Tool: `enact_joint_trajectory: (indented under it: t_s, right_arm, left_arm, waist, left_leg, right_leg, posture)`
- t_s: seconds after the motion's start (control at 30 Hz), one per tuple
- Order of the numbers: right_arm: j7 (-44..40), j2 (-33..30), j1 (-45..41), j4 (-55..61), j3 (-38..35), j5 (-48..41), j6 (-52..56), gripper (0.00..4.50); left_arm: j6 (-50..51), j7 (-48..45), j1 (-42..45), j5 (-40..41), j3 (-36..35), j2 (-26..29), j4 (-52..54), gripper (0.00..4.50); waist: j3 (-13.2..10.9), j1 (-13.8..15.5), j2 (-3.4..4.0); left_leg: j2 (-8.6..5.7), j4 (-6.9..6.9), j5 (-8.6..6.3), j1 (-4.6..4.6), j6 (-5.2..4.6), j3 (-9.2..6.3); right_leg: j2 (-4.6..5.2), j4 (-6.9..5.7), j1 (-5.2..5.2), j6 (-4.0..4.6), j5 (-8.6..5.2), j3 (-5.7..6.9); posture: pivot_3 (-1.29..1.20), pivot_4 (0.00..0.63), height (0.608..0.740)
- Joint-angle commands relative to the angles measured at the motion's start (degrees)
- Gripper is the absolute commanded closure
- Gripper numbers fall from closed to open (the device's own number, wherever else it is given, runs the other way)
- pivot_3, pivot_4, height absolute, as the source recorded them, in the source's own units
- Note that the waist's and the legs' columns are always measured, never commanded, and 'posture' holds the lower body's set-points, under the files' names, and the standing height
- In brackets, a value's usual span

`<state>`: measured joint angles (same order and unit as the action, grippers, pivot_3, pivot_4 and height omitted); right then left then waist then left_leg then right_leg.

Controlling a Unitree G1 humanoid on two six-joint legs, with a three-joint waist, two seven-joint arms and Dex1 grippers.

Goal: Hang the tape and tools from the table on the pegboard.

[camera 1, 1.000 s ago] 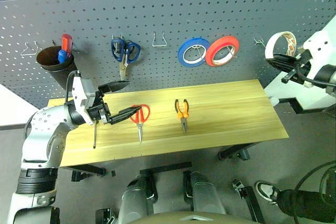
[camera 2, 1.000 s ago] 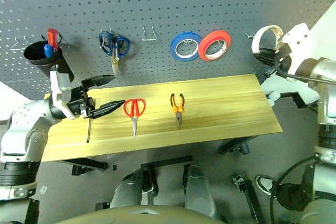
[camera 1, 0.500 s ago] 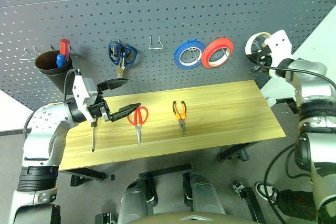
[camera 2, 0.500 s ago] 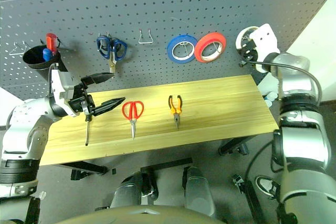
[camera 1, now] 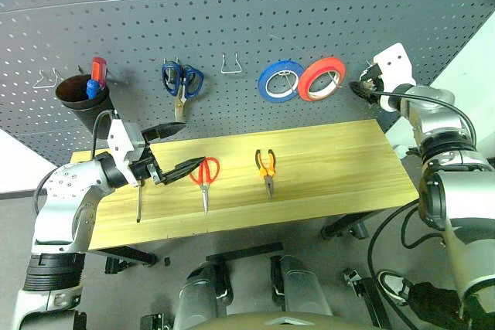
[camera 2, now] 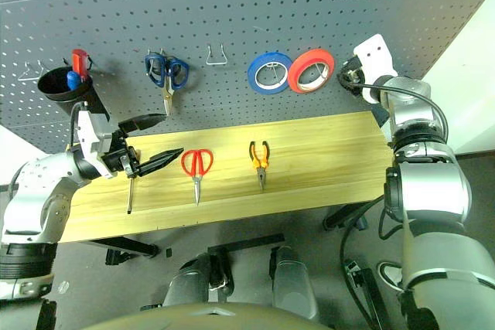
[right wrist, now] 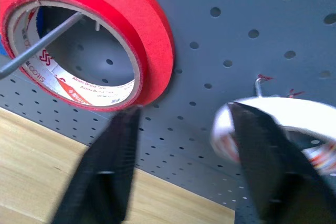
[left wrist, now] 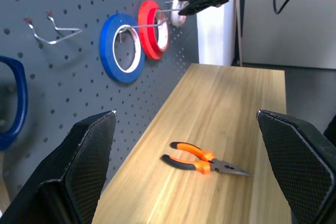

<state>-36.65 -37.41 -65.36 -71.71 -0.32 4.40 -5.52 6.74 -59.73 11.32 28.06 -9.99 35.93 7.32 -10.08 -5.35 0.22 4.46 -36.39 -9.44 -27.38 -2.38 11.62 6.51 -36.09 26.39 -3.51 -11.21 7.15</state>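
The whitish tape (right wrist: 294, 114) hangs on a wire hook of the dark pegboard (camera 1: 309, 21), just right of the red roll. My right gripper (camera 1: 362, 86) is at that hook, its fingers (right wrist: 107, 171) spread apart on either side, with one in front of the roll. On the wooden table (camera 1: 340, 168) lie the red-handled scissors (camera 1: 206, 175), the orange-and-black pliers (camera 1: 267, 166) and the screwdriver (camera 1: 139, 200). My left gripper (camera 1: 192, 144) hovers open just left of the scissors, above the screwdriver's handle end.
On the pegboard hang a blue roll (camera 1: 281, 80), a red roll (camera 1: 321, 77) and blue-handled scissors (camera 1: 182, 83). A black cup (camera 1: 80, 92) at the left holds red and blue-handled tools. A bare wire hook stands between the scissors and the blue roll.
My right arm swung in from the right and carried the tape to the hook beside the red roll; its fingers have now parted. The left gripper stayed in place.
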Motion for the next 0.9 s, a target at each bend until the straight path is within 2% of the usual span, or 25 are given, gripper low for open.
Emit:
enact_joint_trajectory:
  t_s: [0.03,0.1,0.2,0.3,0.4,0.53,0.67,0.77,0.9]
  right_arm:
    - [-8.2,-3.8,0.1,5.3,-0.8,-1.4,-0.5,0.74]
    - [-15.1,-5.3,3.2,11.3,-1.2,-3.6,1.9,0.74]
    - [-21.0,-6.4,8.1,20.9,-1.8,-6.6,7.2,0.74]
    - [-24.3,-6.0,15.9,38.0,-1.4,-10.8,20.0,0.74]
    - [-23.1,-3.6,19.7,49.2,-2.1,-15.6,34.1,0.74]
    - [-17.1,1.1,19.7,54.8,-0.9,-17.7,50.8,0.74]
    - [-13.1,3.8,19.9,57.6,1.1,-17.4,58.0,0.74]
    - [-11.1,6.0,19.9,58.6,2.6,-17.9,61.8,0.12]
    - [-9.6,8.5,19.8,59.2,4.6,-18.1,64.7,0.02]
  left_arm:
    - [-0.9,0.6,-1.2,0.4,-1.6,0.7,2.5,0.00]
    - [-1.0,0.9,-1.8,0.5,-1.5,0.4,2.8,0.00]
    - [-1.1,1.1,-2.5,0.5,-1.4,0.4,3.0,0.00]
    - [-0.7,0.7,-3.6,0.5,-1.7,1.0,3.2,0.00]
    - [-0.5,0.5,-4.6,0.1,-2.1,2.0,3.0,0.00]
    - [0.3,-1.3,-6.6,-0.2,-1.3,4.0,2.2,0.00]
    - [-0.9,-4.2,-7.4,-0.4,-0.3,4.6,-0.7,0.00]
    - [-1.7,-6.0,-5.8,-1.6,0.3,5.0,-5.2,0.00]
    - [-1.5,-7.4,-4.0,-3.1,1.4,5.4,-8.7,0.00]
  waist:
    - [0.0,0.0,0.01]
    - [0.0,0.1,0.01]
    - [0.3,0.3,0.00]
    - [0.6,0.9,0.03]
    - [0.8,1.3,0.10]
    - [1.1,1.6,0.00]
    - [1.2,2.6,0.00]
    - [1.2,3.1,-0.01]
    - [1.2,3.2,-0.01]
  left_leg:
    - [0.00,0.00,0.00,0.00,0.00,0.00]
    - [0.00,-0.01,0.00,0.01,0.00,-0.01]
    - [0.02,-0.03,-0.01,0.03,0.00,-0.18]
    - [0.05,-0.06,-0.02,0.05,0.00,-0.24]
    - [0.13,-0.13,-0.06,0.05,-0.01,-0.27]
    - [0.25,-0.19,-0.11,0.01,-0.06,-0.30]
    - [0.24,-0.19,-0.24,-0.01,-0.18,-0.26]
    - [0.24,-0.19,-0.35,-0.02,-0.37,-0.24]
    - [0.24,-0.19,-0.39,-0.04,-0.43,-0.21]
  right_leg:
    - [0.00,0.00,0.00,0.00,0.00,0.00]
    - [0.00,-0.01,0.01,0.00,0.00,0.00]
    - [0.01,-0.01,0.00,0.00,0.00,-0.02]
    - [0.01,-0.02,-0.01,0.00,0.00,-0.02]
    - [0.01,-0.06,0.01,0.03,0.00,-0.03]
    - [0.01,-0.07,0.03,0.06,-0.01,-0.01]
    - [0.06,-0.03,0.06,0.25,-0.12,-0.01]
    - [0.07,-0.03,0.09,0.28,-0.12,-0.01]
    - [0.09,-0.02,0.11,0.28,-0.12,-0.02]
  posture:
    - [-0.03,0.071,0.730]
    - [-0.03,0.074,0.730]
    - [-0.04,0.075,0.730]
    - [-0.04,0.077,0.730]
    - [-0.04,0.079,0.730]
    - [-0.03,0.086,0.730]
    - [-0.02,0.096,0.730]
    - [-0.01,0.112,0.730]
    - [0.00,0.134,0.730]
